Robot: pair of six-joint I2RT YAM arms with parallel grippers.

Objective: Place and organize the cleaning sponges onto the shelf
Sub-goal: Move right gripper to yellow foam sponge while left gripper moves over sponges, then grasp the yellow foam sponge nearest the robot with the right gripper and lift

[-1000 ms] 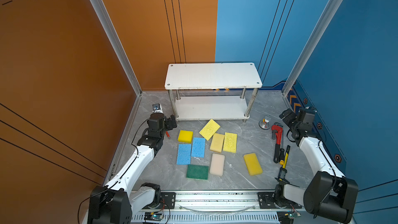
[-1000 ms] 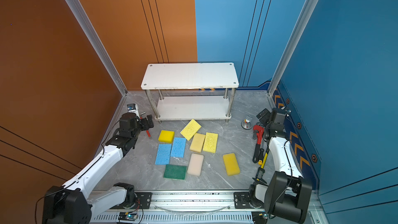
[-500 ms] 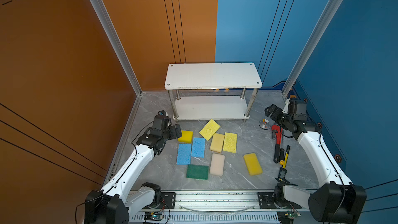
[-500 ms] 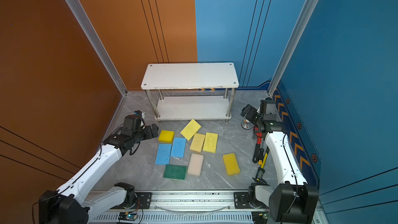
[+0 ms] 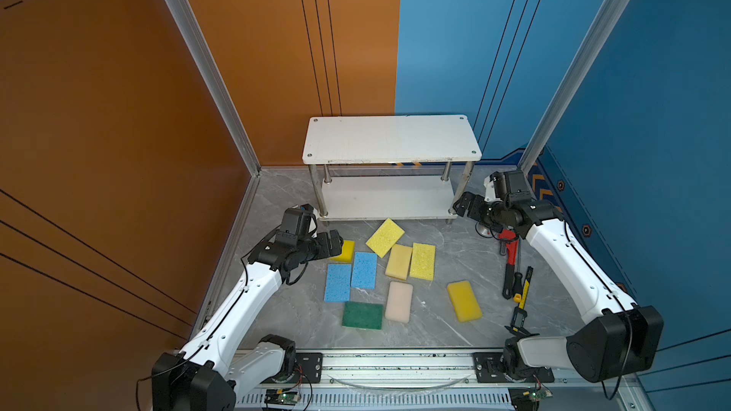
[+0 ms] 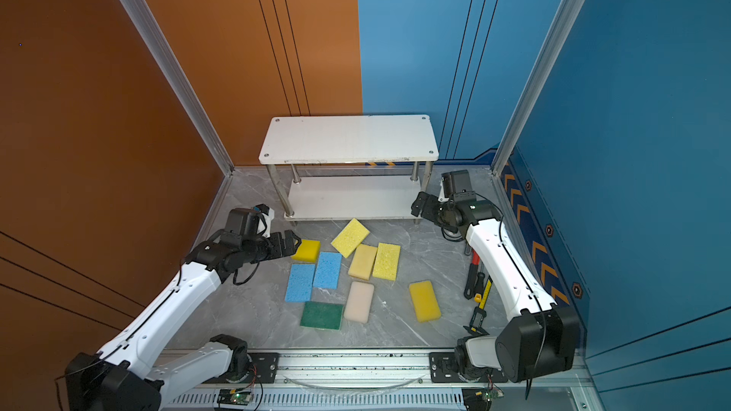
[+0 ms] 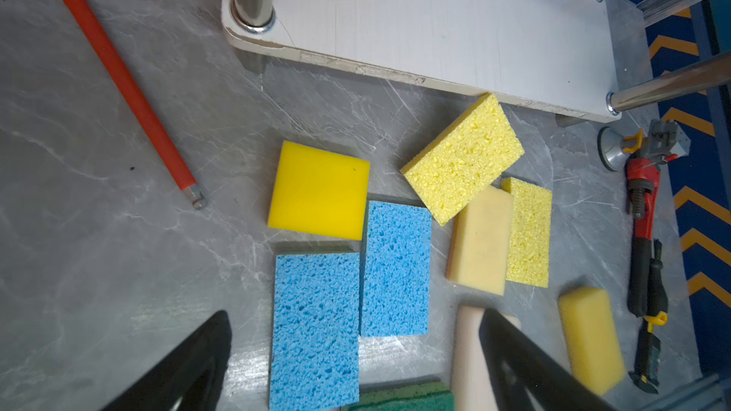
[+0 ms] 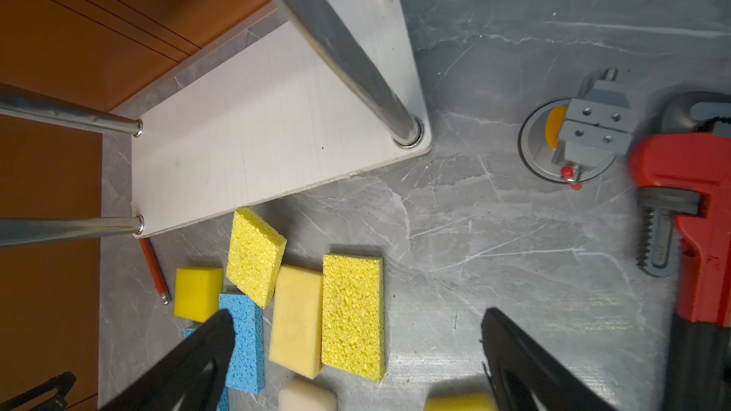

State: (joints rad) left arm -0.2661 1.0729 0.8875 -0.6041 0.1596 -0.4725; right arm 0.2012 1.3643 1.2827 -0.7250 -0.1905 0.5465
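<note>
Left gripper nearer yellow sponge, right gripper nearer shelf

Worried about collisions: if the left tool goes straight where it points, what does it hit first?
Probably the blue sponges, side by side ahead of the left tool; depth is unclear, so possibly the bright yellow sponge just beyond.
</note>
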